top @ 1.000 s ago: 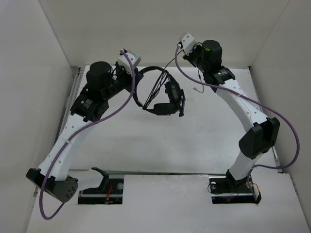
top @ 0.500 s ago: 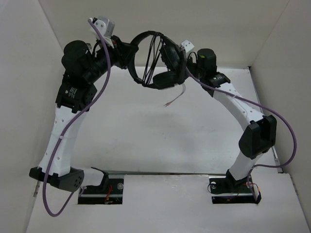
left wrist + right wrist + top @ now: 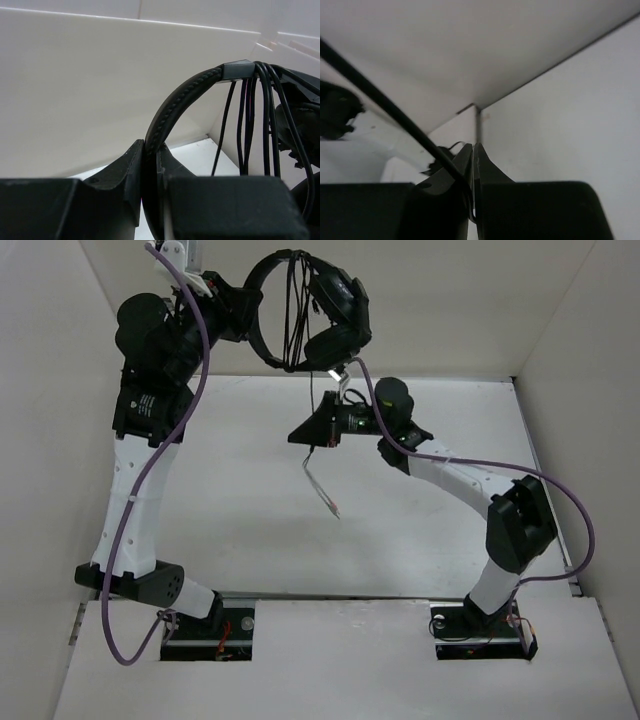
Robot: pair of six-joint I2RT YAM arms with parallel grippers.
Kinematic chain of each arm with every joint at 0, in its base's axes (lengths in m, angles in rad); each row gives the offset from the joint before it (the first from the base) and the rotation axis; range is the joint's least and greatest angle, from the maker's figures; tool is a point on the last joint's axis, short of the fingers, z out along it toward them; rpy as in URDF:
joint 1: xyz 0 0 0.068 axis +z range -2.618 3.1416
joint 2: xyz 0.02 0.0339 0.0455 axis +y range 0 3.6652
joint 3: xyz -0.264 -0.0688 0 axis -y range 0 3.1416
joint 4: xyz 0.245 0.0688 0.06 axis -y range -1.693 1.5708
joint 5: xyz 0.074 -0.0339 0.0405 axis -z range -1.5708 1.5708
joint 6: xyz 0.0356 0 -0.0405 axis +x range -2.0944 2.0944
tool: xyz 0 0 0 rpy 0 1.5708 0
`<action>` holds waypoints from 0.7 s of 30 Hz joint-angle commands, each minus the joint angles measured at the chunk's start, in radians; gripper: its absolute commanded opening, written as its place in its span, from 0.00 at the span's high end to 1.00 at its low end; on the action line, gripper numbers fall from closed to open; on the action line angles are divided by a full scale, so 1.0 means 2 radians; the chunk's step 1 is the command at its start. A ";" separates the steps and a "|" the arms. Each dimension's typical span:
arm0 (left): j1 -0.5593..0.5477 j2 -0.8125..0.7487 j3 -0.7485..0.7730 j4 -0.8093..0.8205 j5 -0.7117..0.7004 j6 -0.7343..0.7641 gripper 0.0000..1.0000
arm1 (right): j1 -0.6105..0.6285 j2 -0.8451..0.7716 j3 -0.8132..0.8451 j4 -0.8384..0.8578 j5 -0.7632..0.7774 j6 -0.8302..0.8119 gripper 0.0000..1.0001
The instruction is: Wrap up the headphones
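Observation:
The black headphones (image 3: 262, 302) hang high above the back of the table, their two earcups (image 3: 338, 312) on the right side. Several turns of the thin black cord (image 3: 296, 310) lie across the headband. My left gripper (image 3: 237, 314) is shut on the headband's left side; the left wrist view shows the stitched band (image 3: 176, 97) pinched between the jaws of the left gripper (image 3: 150, 148) and the cord loops (image 3: 248, 125) hanging beside it. My right gripper (image 3: 296, 436) is lower, shut on the cord (image 3: 380, 100). The cord's free end (image 3: 333, 510) dangles beneath it.
White walls enclose the table on the left, back (image 3: 450, 300) and right. The left arm stands tall along the left wall (image 3: 50, 440). Purple arm cables (image 3: 575, 540) loop beside both arms. The arm bases (image 3: 480, 625) sit at the near edge.
My left arm has lifted the headphones up and back. My right gripper has swung from beside the earcups down toward the table's middle, drawing the cord with it.

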State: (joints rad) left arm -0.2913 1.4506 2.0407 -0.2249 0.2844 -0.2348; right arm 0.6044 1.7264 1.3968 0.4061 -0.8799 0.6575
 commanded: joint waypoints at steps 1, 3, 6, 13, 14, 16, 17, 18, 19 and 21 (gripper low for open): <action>0.009 -0.010 0.047 0.092 -0.064 -0.016 1.00 | 0.039 -0.004 -0.017 0.176 -0.065 0.155 0.89; 0.010 -0.007 0.050 0.096 -0.098 0.005 1.00 | 0.061 0.001 -0.026 0.210 -0.068 0.184 0.87; 0.007 -0.003 0.050 0.112 -0.162 0.043 1.00 | 0.092 0.008 -0.029 0.221 -0.070 0.194 0.88; -0.009 0.005 0.024 0.168 -0.266 0.132 1.00 | 0.125 0.014 -0.014 0.201 -0.079 0.184 0.90; -0.010 0.006 0.024 0.170 -0.272 0.131 1.00 | 0.126 0.015 -0.011 0.191 -0.079 0.179 0.89; -0.013 0.008 0.025 0.165 -0.269 0.121 1.00 | 0.127 0.019 -0.007 0.171 -0.076 0.166 0.88; -0.017 0.009 0.031 0.158 -0.266 0.112 1.00 | 0.127 0.021 -0.005 0.162 -0.076 0.158 0.88; -0.019 0.010 0.034 0.155 -0.265 0.109 1.00 | 0.127 0.022 -0.004 0.157 -0.075 0.154 0.88; -0.021 0.012 0.040 0.149 -0.263 0.105 1.00 | 0.127 0.024 -0.004 0.151 -0.072 0.150 0.87; -0.022 0.014 0.051 0.139 -0.262 0.089 1.00 | 0.126 0.027 -0.003 0.147 -0.069 0.146 0.86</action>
State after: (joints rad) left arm -0.3405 1.4929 2.0686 -0.1871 -0.1341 0.0235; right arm 0.8181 1.7531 1.3788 0.7647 -0.9371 0.9821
